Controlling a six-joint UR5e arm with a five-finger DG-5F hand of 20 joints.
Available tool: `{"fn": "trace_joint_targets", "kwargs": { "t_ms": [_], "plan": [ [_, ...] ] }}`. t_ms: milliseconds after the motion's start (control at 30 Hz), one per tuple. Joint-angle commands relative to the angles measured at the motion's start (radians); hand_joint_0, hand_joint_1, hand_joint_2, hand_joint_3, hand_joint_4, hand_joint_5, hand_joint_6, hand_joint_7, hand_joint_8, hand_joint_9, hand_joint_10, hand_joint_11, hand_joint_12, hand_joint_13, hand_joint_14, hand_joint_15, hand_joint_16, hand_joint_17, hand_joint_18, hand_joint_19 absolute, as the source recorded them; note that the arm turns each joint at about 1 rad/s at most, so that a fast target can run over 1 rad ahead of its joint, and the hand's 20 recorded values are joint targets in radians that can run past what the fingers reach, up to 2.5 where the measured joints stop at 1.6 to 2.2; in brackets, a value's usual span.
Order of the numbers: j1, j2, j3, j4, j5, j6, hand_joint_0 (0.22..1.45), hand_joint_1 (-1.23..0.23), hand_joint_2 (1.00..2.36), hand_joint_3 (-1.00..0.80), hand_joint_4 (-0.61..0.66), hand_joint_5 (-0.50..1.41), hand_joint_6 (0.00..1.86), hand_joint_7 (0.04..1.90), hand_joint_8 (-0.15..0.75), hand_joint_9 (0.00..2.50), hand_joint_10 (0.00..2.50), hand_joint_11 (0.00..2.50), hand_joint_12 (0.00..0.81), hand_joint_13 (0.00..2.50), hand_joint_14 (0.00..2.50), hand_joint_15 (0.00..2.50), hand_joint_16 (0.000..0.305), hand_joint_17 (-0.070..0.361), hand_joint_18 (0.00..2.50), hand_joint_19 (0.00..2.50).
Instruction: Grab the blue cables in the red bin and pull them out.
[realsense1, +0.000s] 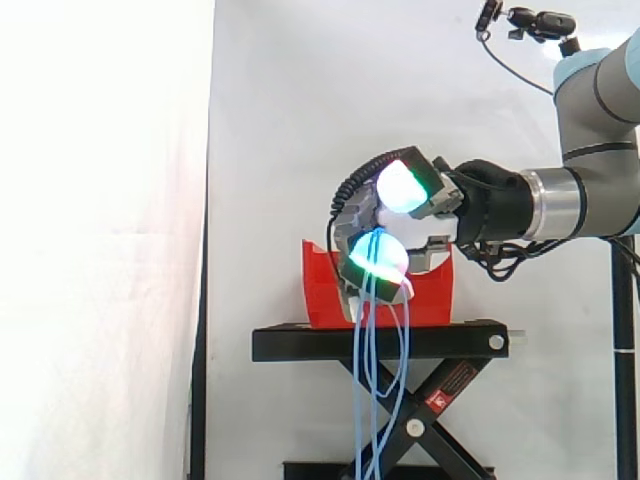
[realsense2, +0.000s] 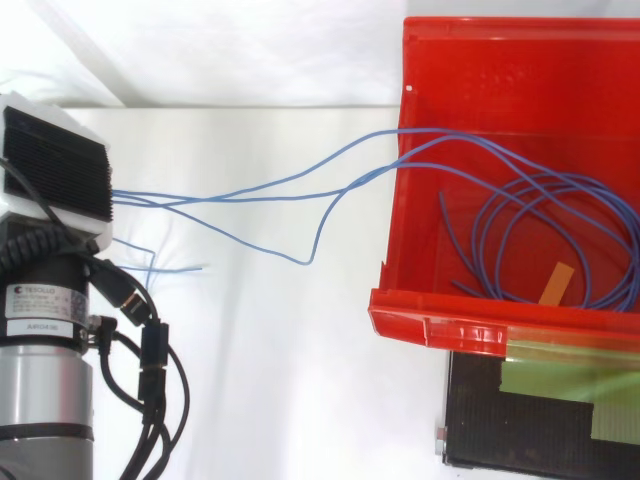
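Note:
Several thin blue cables (realsense2: 300, 180) stretch from the red bin (realsense2: 440, 325) leftward across the white ground to my hand (realsense2: 55, 165). Their far ends still lie coiled on the bin floor, and an orange tag (realsense2: 555, 285) sits among the coils. In the side view my hand (realsense1: 445, 195) hovers above and in front of the red bin (realsense1: 325, 285). Its fingers are curled, with glowing green-white pads (realsense1: 400, 187) standing apart and the strands draped over the lower one. From the lower pad the blue cables (realsense1: 372, 380) hang in long loops past the stand.
The bin rests on a black scissor-lift stand (realsense1: 380, 342), whose top plate (realsense2: 480, 420) shows below the bin's front lip. A white curtain hangs behind. The arm's grey wrist (realsense2: 45, 400) comes in at the lower left of the top view.

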Motion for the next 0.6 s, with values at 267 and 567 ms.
{"fn": "trace_joint_targets", "kwargs": {
  "t_ms": [267, 567],
  "plan": [
    [0.000, 0.000, 0.000, 0.000, 0.000, -0.001, 0.54, -0.76, 1.00, -1.00, 0.29, 1.00, 0.27, 0.70, 0.409, 1.19, 0.01, 1.52, 0.552, 1.32, 0.02, 1.14, 0.059, 0.133, 0.81, 0.66],
    [0.000, 0.000, 0.000, 0.000, 0.000, -0.001, 0.53, -0.78, 1.00, -1.00, 0.32, 1.07, 0.19, 0.77, 0.407, 1.29, 0.01, 1.50, 0.559, 1.37, 0.02, 1.14, 0.060, 0.134, 0.85, 0.65]
  ]
}}
